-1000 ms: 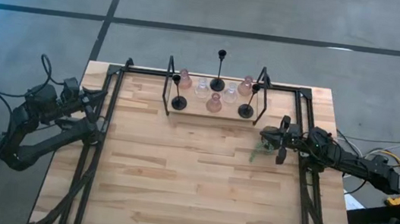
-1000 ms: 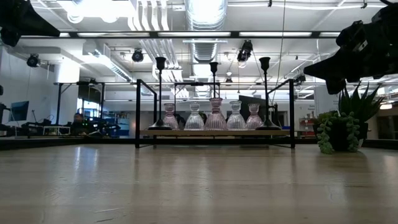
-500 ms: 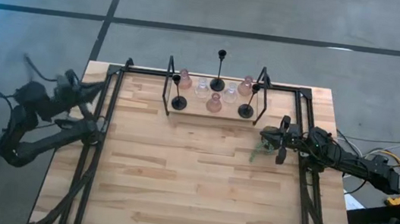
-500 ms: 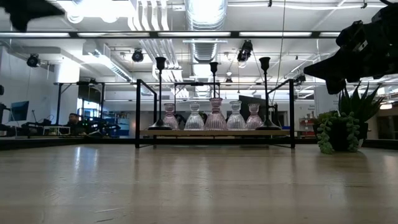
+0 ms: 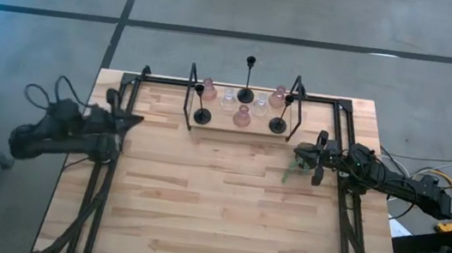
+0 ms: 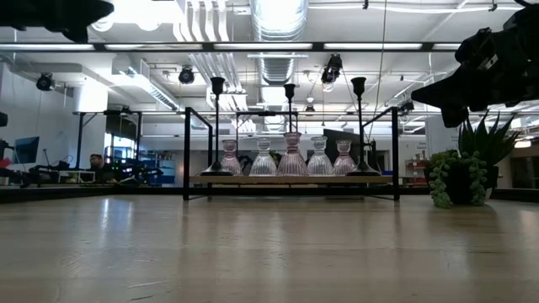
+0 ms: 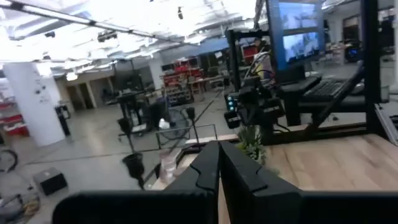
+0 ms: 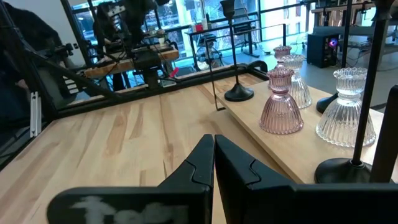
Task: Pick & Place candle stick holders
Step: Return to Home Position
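Several candle stick holders stand on a wooden board (image 5: 217, 125) inside a black frame at the table's far middle. Three are black with thin stems (image 5: 201, 115) (image 5: 278, 124) (image 5: 246, 93), the others squat pink (image 5: 242, 116) and clear glass (image 5: 228, 100). The low view shows them in a row (image 6: 292, 157). My left gripper (image 5: 138, 120) is shut and empty over the table's left side, left of the board. My right gripper (image 5: 302, 153) is shut and empty, near and right of the board; its wrist view shows a pink holder (image 8: 280, 102) and a clear one (image 8: 346, 115) close ahead.
A small green plant (image 5: 293, 167) sits right by my right gripper; it also shows in the low view (image 6: 459, 172). Black rails (image 5: 113, 173) (image 5: 345, 210) run along the table's left and right sides. Bare wood (image 5: 216, 203) lies between the arms, nearer than the board.
My left arm has swung from beyond the table's left edge toward the right, and its gripper now reaches over the left rail, pointing toward the board. My right arm and the holders have kept still.
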Controlling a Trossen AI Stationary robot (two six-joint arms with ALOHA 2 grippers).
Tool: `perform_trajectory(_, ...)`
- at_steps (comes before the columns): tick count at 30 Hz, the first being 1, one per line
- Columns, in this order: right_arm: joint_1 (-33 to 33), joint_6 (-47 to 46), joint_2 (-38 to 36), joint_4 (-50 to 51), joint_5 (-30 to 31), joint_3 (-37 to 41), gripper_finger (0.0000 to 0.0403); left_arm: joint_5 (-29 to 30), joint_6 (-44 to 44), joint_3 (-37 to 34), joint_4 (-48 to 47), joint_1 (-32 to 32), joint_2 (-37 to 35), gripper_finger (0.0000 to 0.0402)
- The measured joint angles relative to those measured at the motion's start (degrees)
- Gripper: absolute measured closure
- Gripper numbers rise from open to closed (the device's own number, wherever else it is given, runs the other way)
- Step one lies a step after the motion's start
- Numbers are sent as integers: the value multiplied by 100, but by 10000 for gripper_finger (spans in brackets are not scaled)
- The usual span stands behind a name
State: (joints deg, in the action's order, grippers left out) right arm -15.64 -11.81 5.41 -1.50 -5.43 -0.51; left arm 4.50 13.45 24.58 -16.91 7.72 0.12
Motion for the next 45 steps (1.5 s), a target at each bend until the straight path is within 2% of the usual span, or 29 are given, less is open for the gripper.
perform_trajectory(8, 0, 0, 0, 0, 0, -2, 394, 13, 37, -1070, 1039, -527, -2, 383)
perform_trajectory(16, 0, 0, 0, 0, 0, -2, 394, 11, -300, -1692, 1452, -945, -4, 384)
perform_trajectory(26, 0, 0, -1, 0, 0, -2, 394, 6, -577, -2398, 2202, -994, -4, 384)
perform_trajectory(31, 0, -2, -2, -2, -2, -2, 394, 2, -661, -2405, 1889, -994, -2, 385)
perform_trajectory(45, -2, -2, -2, -2, -2, -2, 394, -11, -662, -2409, 1833, -992, 7, 385)
